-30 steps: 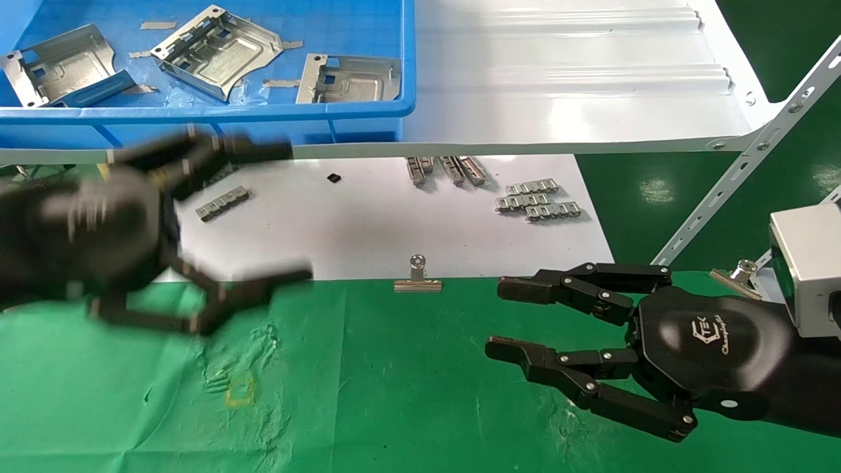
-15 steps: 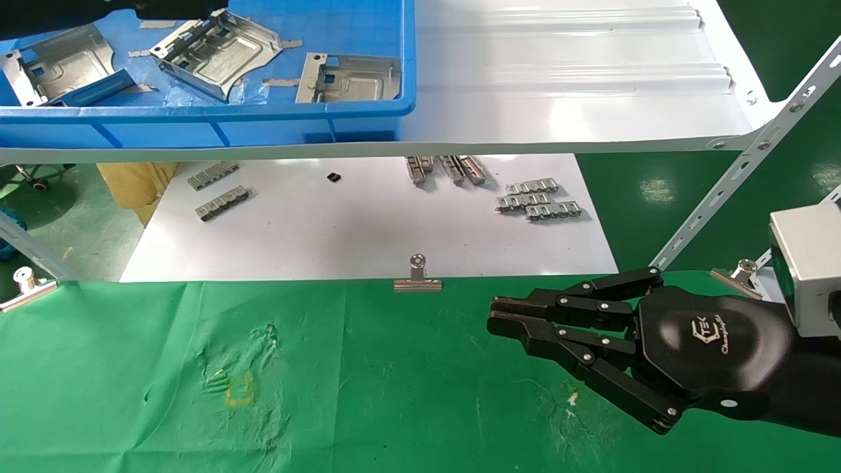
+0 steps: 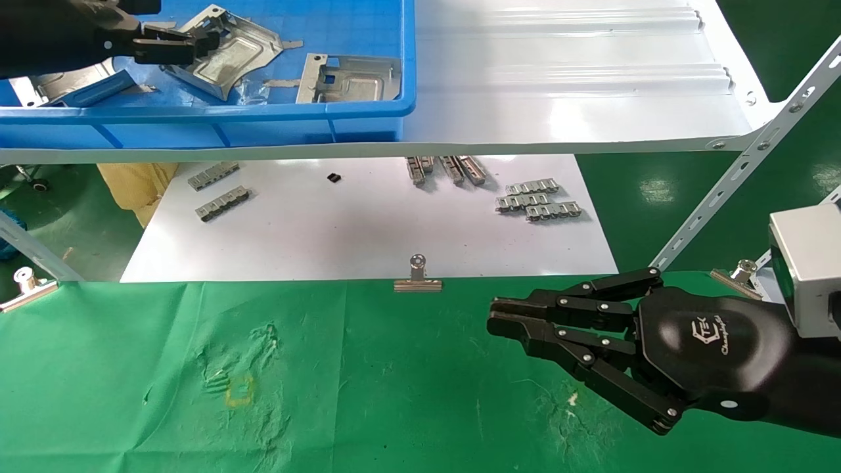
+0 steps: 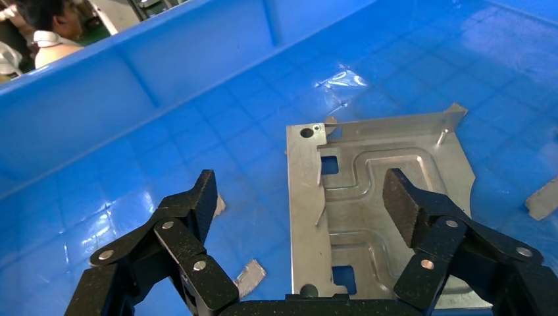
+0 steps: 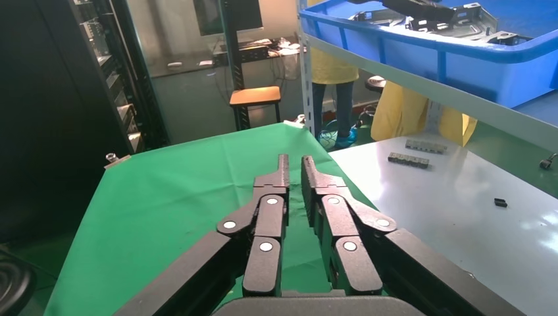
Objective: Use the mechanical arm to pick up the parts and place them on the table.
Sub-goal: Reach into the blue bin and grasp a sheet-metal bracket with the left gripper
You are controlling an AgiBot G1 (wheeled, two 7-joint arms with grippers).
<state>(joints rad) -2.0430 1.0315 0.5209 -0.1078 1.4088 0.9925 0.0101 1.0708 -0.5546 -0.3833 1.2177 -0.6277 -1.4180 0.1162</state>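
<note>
The left gripper (image 4: 303, 204) hangs with its fingers spread wide over a metal plate (image 4: 375, 197) lying flat in the blue bin (image 3: 368, 112). The plate looks thin, stiff, light and slick; a raised bent edge seems the best hold. In the head view, 3 plates show in the bin. The right gripper (image 3: 502, 318), fingers together and empty, rests over the green table (image 3: 368, 394).

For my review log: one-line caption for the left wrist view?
Open left gripper poised over a metal part in the blue bin.
</note>
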